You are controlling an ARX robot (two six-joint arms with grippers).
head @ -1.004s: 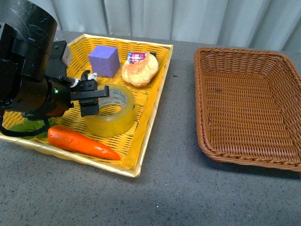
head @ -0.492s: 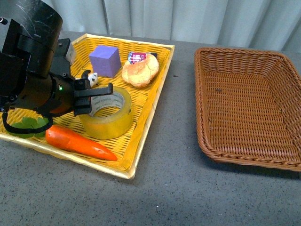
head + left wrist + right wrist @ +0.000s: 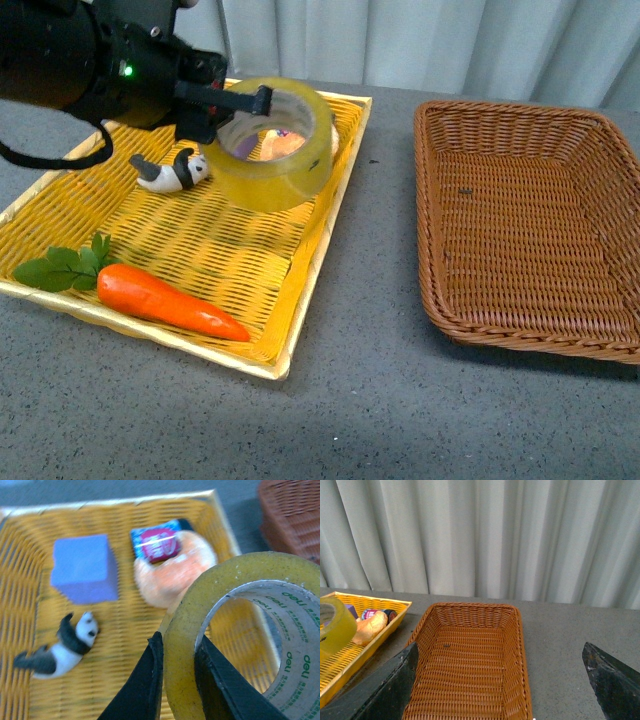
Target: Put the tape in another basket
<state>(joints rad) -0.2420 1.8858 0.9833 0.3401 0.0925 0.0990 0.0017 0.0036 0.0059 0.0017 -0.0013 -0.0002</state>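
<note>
Front view, left gripper (image 3: pixel 238 104): upper left of the frame, clamped on the tape (image 3: pixel 275 150)
Front view, tape: held in the air over the far part of the yellow tray (image 3: pixel 200 245), tilted so its opening faces the camera
Front view, tray contents: toy panda (image 3: pixel 174 172) just left of the roll, carrot (image 3: pixel 168 300) and green leaf (image 3: pixel 58 268) at lower left
Front view, basket (image 3: pixel 432 210): right of the frame on the grey counter (image 3: pixel 400 410), apart from the tray, nothing inside

Left wrist view, fingers (image 3: pixel 142 690): one outside the roll's wall, one inside the printed core, pinching the wall
Left wrist view, below the tape: purple cube (image 3: pixel 85 567), bun (image 3: pixel 175 577) with a packet (image 3: pixel 156 542) against it, and the panda

Right wrist view, right gripper (image 3: pixel 499 647): fingers spread wide, holding nothing, facing the basket
Right wrist view, tape: at the picture's edge, over the tray, outside the basket
</note>
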